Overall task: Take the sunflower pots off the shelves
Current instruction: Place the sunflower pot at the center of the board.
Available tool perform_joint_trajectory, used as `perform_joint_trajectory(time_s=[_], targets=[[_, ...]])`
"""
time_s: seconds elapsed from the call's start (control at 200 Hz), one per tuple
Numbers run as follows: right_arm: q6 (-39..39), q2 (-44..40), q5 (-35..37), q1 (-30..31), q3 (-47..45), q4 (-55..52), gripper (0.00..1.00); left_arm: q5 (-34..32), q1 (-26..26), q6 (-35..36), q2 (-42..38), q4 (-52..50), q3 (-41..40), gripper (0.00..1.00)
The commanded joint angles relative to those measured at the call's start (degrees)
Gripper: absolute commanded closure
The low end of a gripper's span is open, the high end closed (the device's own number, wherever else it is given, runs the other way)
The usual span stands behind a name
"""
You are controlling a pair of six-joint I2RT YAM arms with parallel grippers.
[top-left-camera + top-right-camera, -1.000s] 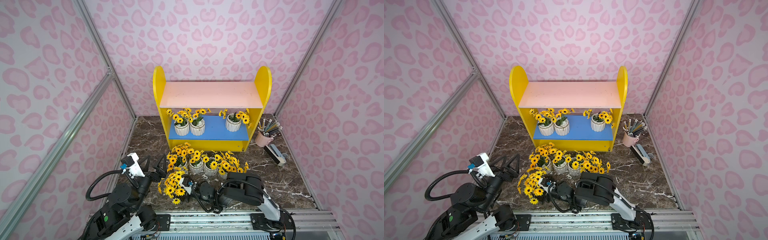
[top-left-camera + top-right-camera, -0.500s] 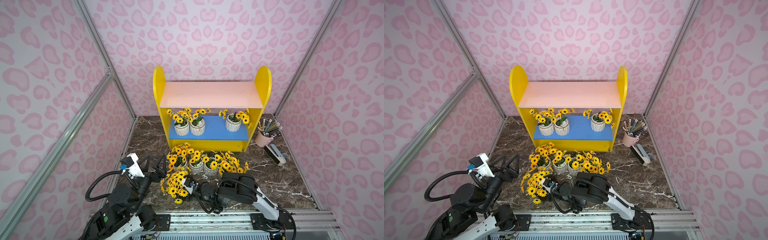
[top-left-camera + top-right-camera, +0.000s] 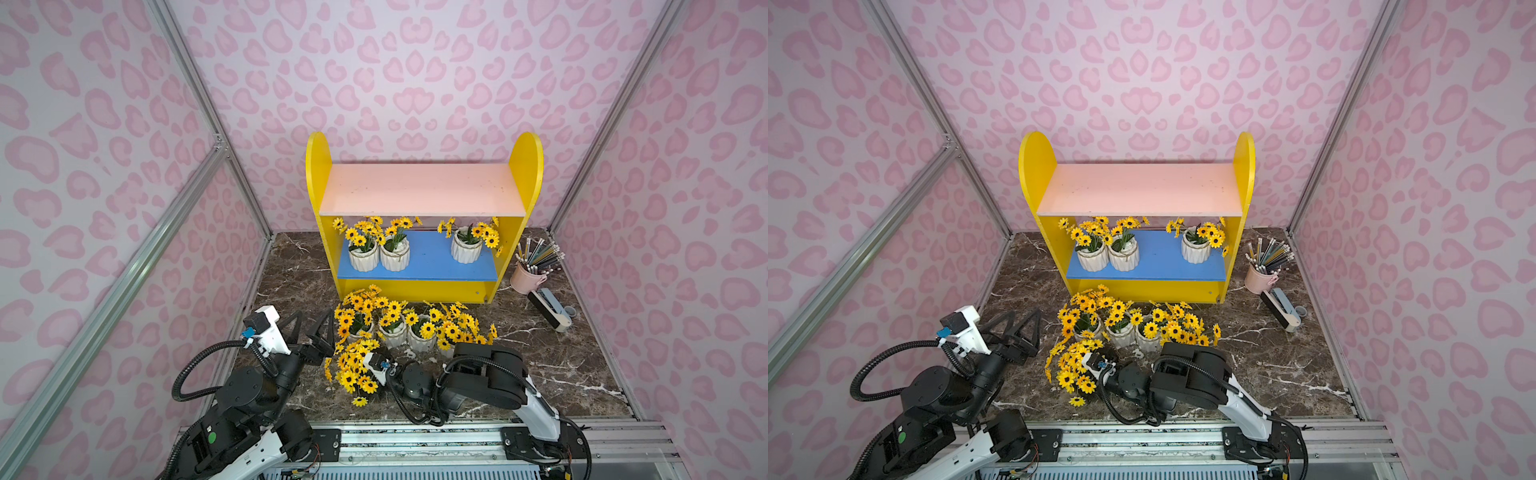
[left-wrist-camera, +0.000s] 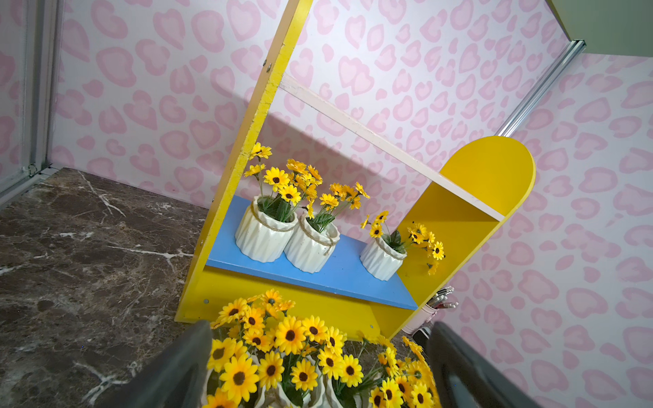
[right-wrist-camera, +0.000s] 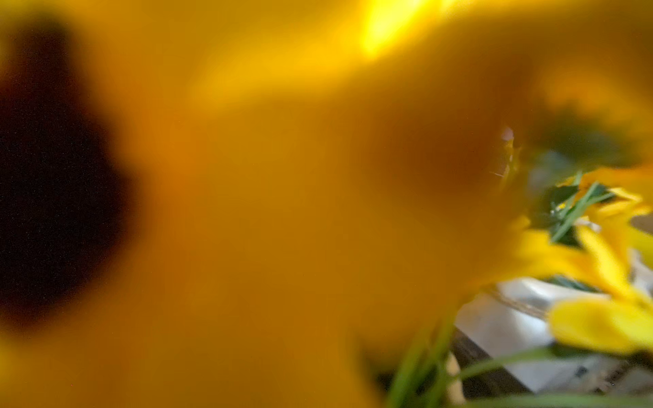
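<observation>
The table [image 3: 561,374] is a dark brown marble surface with white veins. Walls [image 3: 415,83] with a pink heart pattern close it on three sides, and aluminium posts [image 3: 187,75] stand at the corners. A metal rail [image 3: 415,440] runs along the front edge and carries both arms.

The shelves [image 3: 528,174] stand at the back of the table, against the wall. The pink upper board [image 3: 419,189] is bare. On the blue lower board [image 3: 432,259] three sunflower pots stand upright: two touching each other at the left end [image 3: 363,258] and one alone near the right panel [image 3: 466,249]. More sunflower pots [image 3: 392,334] stand crowded together on the table just in front of the shelves, and their flowers overlap. One bunch [image 3: 353,370] leans out toward the rail; its pot is hidden.

Beside the right panel stand a pink cup of pencils [image 3: 524,281] and a small black and grey object [image 3: 548,309].

The left end effector [image 3: 315,322] hangs high above the table with its fingers wide apart, holding nothing. The right arm [image 3: 482,374] reaches low into the leaning bunch. The flowers cover the right end effector, so I cannot tell if it is apart or together. The right wrist view is filled with blurred yellow petals, with a piece of white pot [image 5: 512,318] in one corner.
</observation>
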Motion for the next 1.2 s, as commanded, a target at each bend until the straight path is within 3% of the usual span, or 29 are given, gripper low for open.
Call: perform_joint_trajectory(time_s=[0.0,0.95,1.195], targets=[[0.33,-0.41,0.29,0.30,-0.35,1.36,0.01,0.99,0.06,0.58,0.18,0.67,0.78,0.03],[-1.44,-16.19,3.41,3.01,-14.53,-6.11,0.01,4.89,0.06,2.50,2.32,1.23,3.84,0.03],[-2.30,-27.87,8.80,6.52,-18.95,-13.63,0.03,7.01,0.04,4.01,4.70,1.19,6.68,0.03]])
